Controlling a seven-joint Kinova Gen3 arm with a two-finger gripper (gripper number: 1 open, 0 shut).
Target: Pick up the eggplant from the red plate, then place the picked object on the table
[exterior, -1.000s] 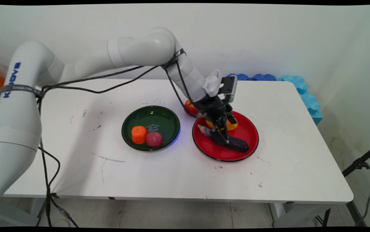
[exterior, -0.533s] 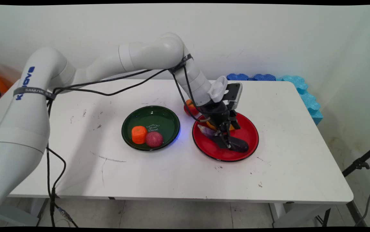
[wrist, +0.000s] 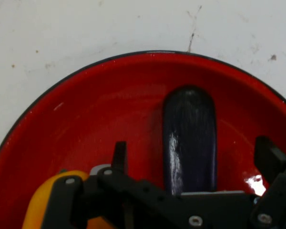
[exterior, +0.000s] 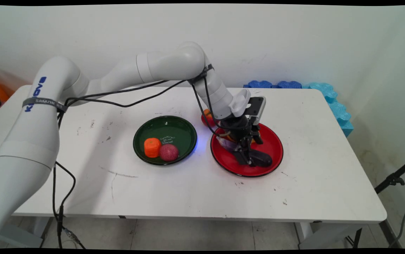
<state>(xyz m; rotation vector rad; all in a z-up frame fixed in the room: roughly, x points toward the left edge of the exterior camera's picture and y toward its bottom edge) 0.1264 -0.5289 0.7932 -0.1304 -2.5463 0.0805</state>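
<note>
A dark purple eggplant (exterior: 261, 159) (wrist: 189, 133) lies in the red plate (exterior: 275, 148) (wrist: 86, 114) on the right half of the table. My gripper (exterior: 246, 157) (wrist: 193, 151) is low in the plate and open, with one finger on either side of the eggplant's middle. The fingers (wrist: 119, 153) stand apart from its sides. A yellow-orange piece (wrist: 38, 205) rests in the same plate just beside the left finger, mostly hidden by the hand in the main view.
A green plate (exterior: 174, 127) to the left of the red one holds an orange chunk (exterior: 152, 147) and a red ball (exterior: 169, 152). A red-orange fruit (exterior: 206, 118) sits on the table behind the red plate. Blue foam pieces (exterior: 332, 102) line the far right edge.
The gripper has come down and slightly right along the eggplant, from above the yellow-orange piece to straddling the eggplant. The eggplant and the plates have stayed in place.
</note>
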